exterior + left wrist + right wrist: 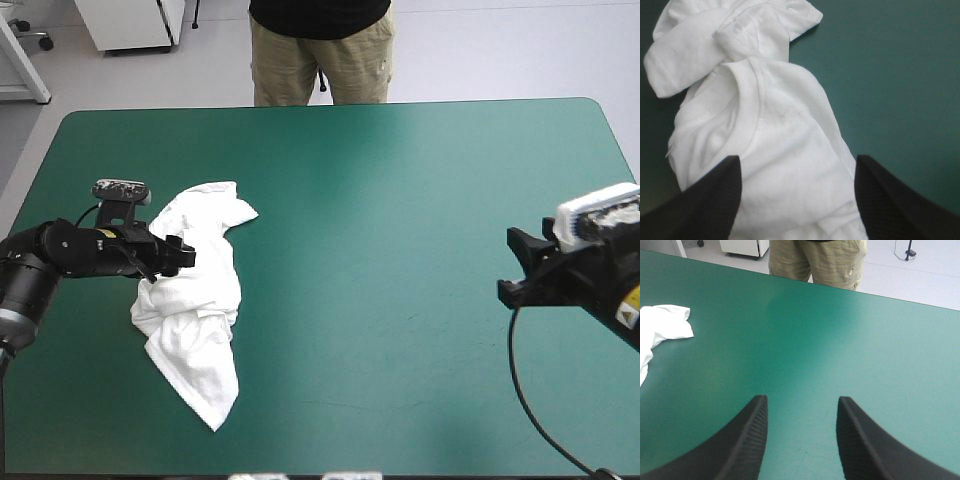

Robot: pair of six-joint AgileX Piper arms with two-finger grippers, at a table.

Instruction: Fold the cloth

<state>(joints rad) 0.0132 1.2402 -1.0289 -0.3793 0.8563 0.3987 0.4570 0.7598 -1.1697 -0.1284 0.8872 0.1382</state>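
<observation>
The wide table under its teal-green cover (420, 260) fills my high view. On its left part lies the white, short-sleeved T-shirt (195, 320). It is a crumpled, twisted heap running from beside the left arm toward the near edge, where it tapers to a point. I judge it light, limp and unable to hold any shape: lift one spot and the rest will hang and drag. The layers are bunched, so a pinch could catch more than one thickness. It shouldn't slip much on the ribbed fingers, and nothing about it is fragile.

My left gripper (182, 256), two broad black fin-shaped fingers, sits over the heap's upper half. Its jaws stand wide apart, with white cloth between and under them and nothing pinched yet. My right gripper (512, 268), the same black pair, is likewise spread open over bare cover near the right edge, well apart from the T-shirt.

In the left wrist view, the curved, stitched neckline seam (760, 107) shows just ahead of the fingers. What looks like a hemmed sleeve end (805, 15) lies farther on. I'd take hold at a stitched edge like these, which is thicker and easier to find than loose cloth. Then I'd draw the heap out flat before any fold.
</observation>
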